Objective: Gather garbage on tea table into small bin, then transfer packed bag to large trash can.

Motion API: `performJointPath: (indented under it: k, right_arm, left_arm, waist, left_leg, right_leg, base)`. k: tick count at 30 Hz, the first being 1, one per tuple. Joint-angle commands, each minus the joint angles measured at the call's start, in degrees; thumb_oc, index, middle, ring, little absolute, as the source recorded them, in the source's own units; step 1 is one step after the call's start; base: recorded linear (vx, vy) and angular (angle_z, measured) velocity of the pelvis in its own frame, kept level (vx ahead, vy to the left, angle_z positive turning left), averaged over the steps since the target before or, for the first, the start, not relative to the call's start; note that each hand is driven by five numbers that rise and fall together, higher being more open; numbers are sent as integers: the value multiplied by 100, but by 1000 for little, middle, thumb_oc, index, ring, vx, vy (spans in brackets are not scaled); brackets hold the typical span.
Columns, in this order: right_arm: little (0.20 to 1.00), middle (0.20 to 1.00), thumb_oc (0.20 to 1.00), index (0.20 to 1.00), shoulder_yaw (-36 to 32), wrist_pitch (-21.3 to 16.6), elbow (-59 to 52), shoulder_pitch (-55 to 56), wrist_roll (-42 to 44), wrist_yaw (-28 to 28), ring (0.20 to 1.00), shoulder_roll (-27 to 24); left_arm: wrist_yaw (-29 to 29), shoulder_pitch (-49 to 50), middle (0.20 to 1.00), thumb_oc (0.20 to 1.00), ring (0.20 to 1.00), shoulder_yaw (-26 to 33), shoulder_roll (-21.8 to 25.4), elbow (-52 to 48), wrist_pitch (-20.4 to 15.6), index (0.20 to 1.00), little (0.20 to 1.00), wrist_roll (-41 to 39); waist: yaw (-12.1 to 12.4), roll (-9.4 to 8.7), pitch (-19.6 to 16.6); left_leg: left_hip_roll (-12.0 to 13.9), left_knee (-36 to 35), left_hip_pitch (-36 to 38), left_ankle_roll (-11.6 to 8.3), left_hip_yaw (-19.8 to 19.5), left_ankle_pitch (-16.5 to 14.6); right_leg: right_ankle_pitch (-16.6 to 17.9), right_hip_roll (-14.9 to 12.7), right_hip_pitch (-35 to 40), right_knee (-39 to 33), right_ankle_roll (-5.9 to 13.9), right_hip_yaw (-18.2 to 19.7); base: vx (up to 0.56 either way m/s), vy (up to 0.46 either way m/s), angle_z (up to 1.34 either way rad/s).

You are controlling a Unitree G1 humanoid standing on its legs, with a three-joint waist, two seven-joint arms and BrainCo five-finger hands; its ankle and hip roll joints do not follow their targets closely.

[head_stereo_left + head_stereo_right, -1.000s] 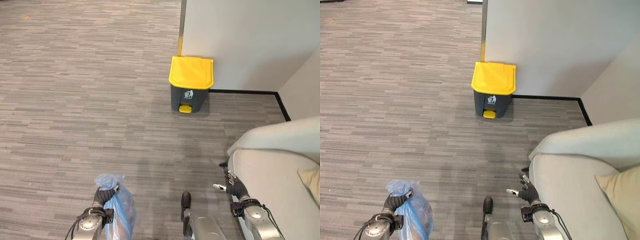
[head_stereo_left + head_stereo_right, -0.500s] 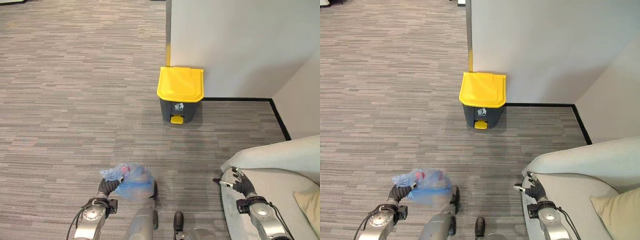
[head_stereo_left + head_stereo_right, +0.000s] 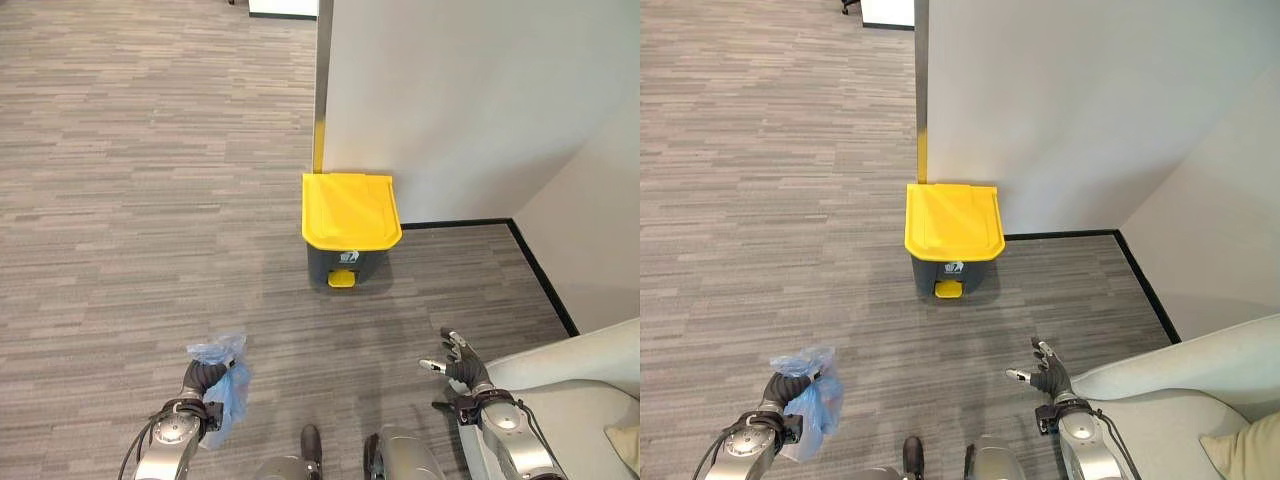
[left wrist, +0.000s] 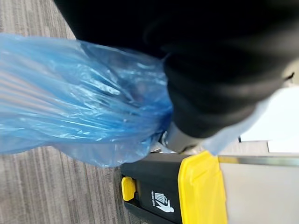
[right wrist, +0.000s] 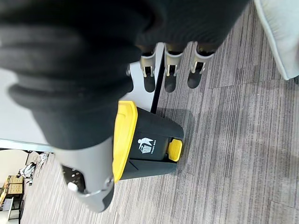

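A dark grey trash can [image 3: 345, 255] with a yellow lid [image 3: 349, 207] shut and a yellow pedal stands on the floor against the white wall. My left hand [image 3: 198, 381] at the lower left is shut on the gathered neck of a blue plastic bag [image 3: 227, 392], which hangs beside the hand; the bag [image 4: 70, 98] bulges close in the left wrist view with the can [image 4: 159, 198] beyond it. At the lower right my right hand [image 3: 462, 369] is open and holds nothing; its straight fingers [image 5: 170, 70] point toward the can [image 5: 147, 144].
A pale grey sofa [image 3: 585, 400] with a cushion fills the lower right corner beside my right arm. The white wall [image 3: 470, 100] with a black skirting strip runs behind the can. Grey striped carpet [image 3: 140, 200] spreads to the left.
The camera has moved nearer the trash can, which now sits lower and larger in view. The bag, swung out sideways half a second ago, hangs down by my left hand again.
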Motion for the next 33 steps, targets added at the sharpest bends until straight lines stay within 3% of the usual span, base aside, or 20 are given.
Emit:
performJointPath:
  k: [1,5,6,8,12,17,20,24,33]
  right_arm:
    - [1000,1000,1000,1000,-31,-148,-14,-178,17,0,1000,-155]
    - [1000,1000,1000,1000,-48,-165,-61,-101,13,15,1000,-183]
    - [1000,1000,1000,1000,-78,-184,-57,-19,15,12,1000,-197]
    - [1000,1000,1000,1000,-137,-191,-11,30,34,-24,1000,-219]
    - [1000,1000,1000,1000,-218,-206,-18,103,161,-61,1000,-331]
    - [1000,1000,1000,1000,-275,-208,100,83,197,-138,1000,-438]
    - [1000,1000,1000,1000,-318,-223,165,66,219,-210,1000,-468]
    - [1000,1000,1000,1000,-335,-217,213,86,181,-210,1000,-455]
    - [1000,1000,1000,1000,-348,-111,271,154,90,-158,1000,-354]
  left_arm:
    - [-12,30,200,200,200,14,207,-382,-299,200,200,-163]
    - [-33,23,200,200,200,-18,154,-385,-334,200,200,-102]
    - [-70,104,200,200,200,-33,128,-407,-325,200,200,-75]
    - [-96,157,200,200,200,-28,63,-403,-308,200,200,-132]
    - [-131,174,200,200,200,-86,10,-383,-292,200,200,-233]
    - [-135,32,200,200,200,-162,3,-338,-289,200,200,-286]
    - [-102,-63,200,200,200,-181,41,-321,-316,200,200,-300]
    - [-113,26,200,200,200,-148,5,-357,-314,200,200,-286]
    - [-77,252,200,200,200,49,62,-405,-286,200,200,-199]
  waist:
    - [-94,-32,89]
    - [-182,-66,56]
    - [-195,-47,-58]
    - [-203,-16,-152]
    - [-223,31,-320]
    - [-200,-60,-309]
    - [-123,-105,-153]
    - [-91,-61,-158]
    - [-56,-76,-274]
  left_leg:
    - [149,677,256,-381,-689,-868]
    - [161,719,565,-518,-902,-1092]
    - [237,926,585,-649,-961,-1001]
    - [426,1195,541,-867,-930,-749]
    - [734,1606,438,-1063,-936,-333]
    - [763,1216,-50,-969,-862,-515]
    - [742,1061,-480,-1009,-639,-323]
    - [720,822,-325,-1041,-601,-284]
    - [615,347,151,-841,-474,-338]
  right_leg:
    - [1051,78,749,-1673,195,-210]
    - [1152,13,700,-1938,206,-290]
    - [1192,48,908,-1996,62,-281]
    - [1172,125,1125,-2098,-23,-363]
    - [989,293,1456,-2240,-189,-387]
    - [777,220,1759,-2413,-195,-352]
    - [796,179,1914,-2516,-195,-345]
    - [837,247,2051,-2692,-162,-273]
    - [972,225,2168,-2788,-69,-82]
  base:
    - [345,-83,-3]
    - [329,-150,55]
    - [399,-246,89]
    - [316,-226,65]
    - [207,-145,25]
    - [91,-36,-19]
    - [-3,9,-2]
    - [25,46,-19]
    - [32,79,-14]
